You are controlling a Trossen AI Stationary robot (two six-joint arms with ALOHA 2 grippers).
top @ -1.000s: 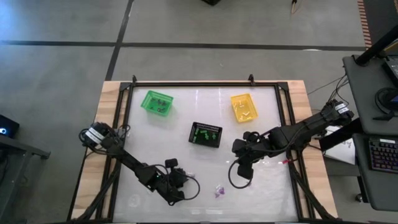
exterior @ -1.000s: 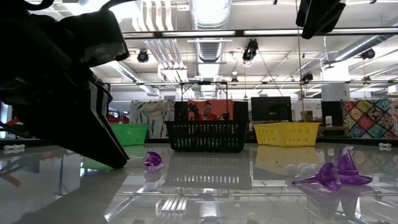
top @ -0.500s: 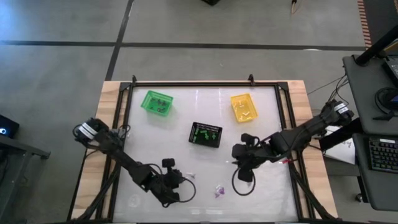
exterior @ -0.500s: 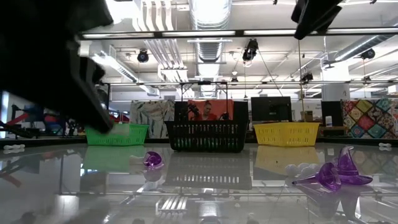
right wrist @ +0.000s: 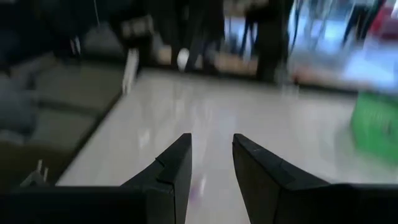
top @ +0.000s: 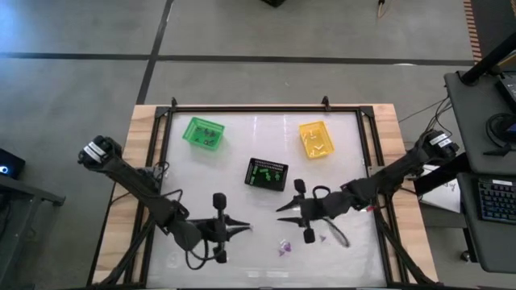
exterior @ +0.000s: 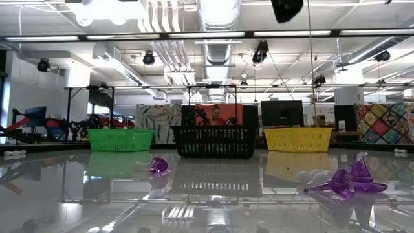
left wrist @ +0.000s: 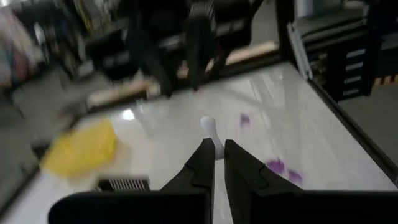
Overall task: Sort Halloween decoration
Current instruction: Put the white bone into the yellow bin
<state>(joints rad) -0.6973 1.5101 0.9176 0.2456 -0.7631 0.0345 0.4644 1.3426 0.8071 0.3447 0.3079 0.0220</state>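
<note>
Tabletop: white glossy sheet in a wooden frame, carrying three baskets toward the far edge and loose trinkets near the near edge.
Left arm: reaches in from the left edge; left gripper raised near the near edge, left of centre, fingers pinched together on a small white trinket.
Right arm: comes in from the right edge; right gripper raised over the middle, fingers apart, nothing between them.
Black basket: centre of the tabletop, green pieces inside.
Green basket: far left corner area, small dark bits inside.
Yellow basket: far right area, pale pieces inside.
Purple trinkets: on the tabletop by the near edge, between the two grippers; one lies left of another in the low view.
</note>
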